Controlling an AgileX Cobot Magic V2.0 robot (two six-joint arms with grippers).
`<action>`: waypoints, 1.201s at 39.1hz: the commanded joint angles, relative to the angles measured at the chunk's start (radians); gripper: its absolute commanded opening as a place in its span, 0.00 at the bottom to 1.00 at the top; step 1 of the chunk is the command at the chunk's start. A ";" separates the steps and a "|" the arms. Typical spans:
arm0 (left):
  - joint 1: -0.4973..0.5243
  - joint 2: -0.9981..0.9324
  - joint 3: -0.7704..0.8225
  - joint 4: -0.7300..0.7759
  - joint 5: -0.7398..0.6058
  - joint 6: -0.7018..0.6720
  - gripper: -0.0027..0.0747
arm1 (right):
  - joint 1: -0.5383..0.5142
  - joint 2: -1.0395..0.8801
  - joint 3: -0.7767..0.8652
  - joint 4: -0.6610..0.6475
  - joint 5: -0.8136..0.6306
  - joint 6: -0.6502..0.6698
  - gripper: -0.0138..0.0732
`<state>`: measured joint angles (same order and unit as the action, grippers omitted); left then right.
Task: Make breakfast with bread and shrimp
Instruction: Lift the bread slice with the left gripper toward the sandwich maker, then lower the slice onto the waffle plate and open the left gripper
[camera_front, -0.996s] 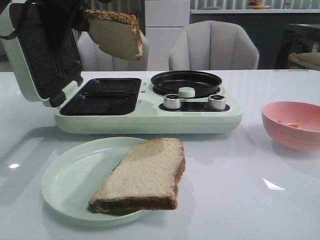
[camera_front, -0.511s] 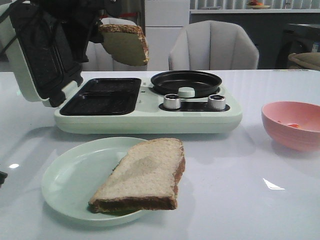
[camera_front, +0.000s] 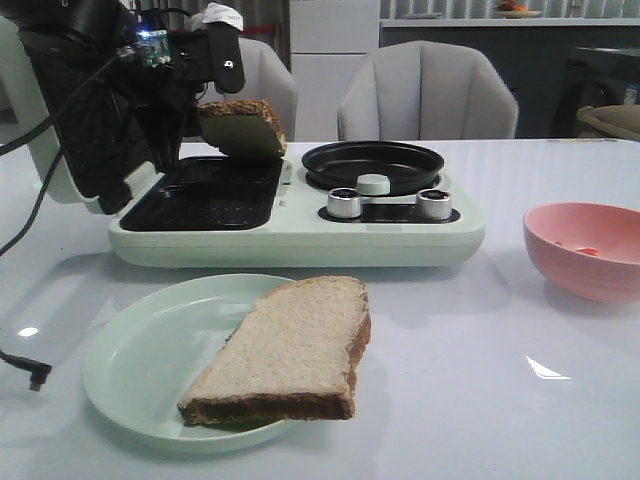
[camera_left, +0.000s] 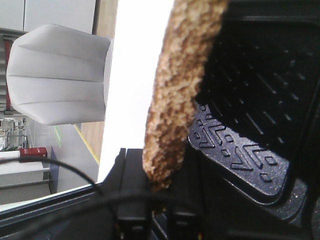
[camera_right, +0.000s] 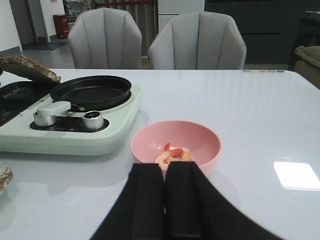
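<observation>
My left gripper (camera_front: 205, 112) is shut on one bread slice (camera_front: 240, 128) and holds it tilted just above the open sandwich maker's dark grill tray (camera_front: 200, 197). In the left wrist view the slice (camera_left: 175, 90) stands edge-on between the fingers of that gripper (camera_left: 159, 192). The second bread slice (camera_front: 290, 350) lies on a pale green plate (camera_front: 120, 370) at the front. The shrimp (camera_right: 172, 152) lies in the pink bowl (camera_right: 175, 142). My right gripper (camera_right: 166, 170) is shut and empty, just short of that bowl; it is out of the front view.
The pale green sandwich maker (camera_front: 300, 238) has its lid (camera_front: 60, 130) raised at the left, a black round pan (camera_front: 372, 163) and two silver knobs (camera_front: 344, 203). The pink bowl (camera_front: 585, 250) stands at the table's right. Grey chairs (camera_front: 428, 92) stand behind the table.
My left gripper has come down with the bread slice, from high beside the raised lid to just above the grill tray. The plate slice and bowl have not moved.
</observation>
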<state>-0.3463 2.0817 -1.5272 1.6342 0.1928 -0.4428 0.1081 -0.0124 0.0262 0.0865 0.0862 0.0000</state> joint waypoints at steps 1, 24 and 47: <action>0.013 -0.064 -0.019 -0.001 0.032 -0.018 0.18 | -0.004 -0.020 -0.016 -0.002 -0.086 -0.011 0.31; 0.046 -0.066 0.107 -0.004 -0.017 -0.026 0.18 | -0.004 -0.019 -0.016 -0.001 -0.086 -0.011 0.31; 0.039 -0.109 0.107 -0.027 -0.082 -0.102 0.71 | -0.004 -0.019 -0.016 -0.001 -0.086 -0.011 0.31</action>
<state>-0.3030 2.0531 -1.4007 1.6321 0.1175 -0.5028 0.1081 -0.0124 0.0262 0.0865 0.0862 -0.0062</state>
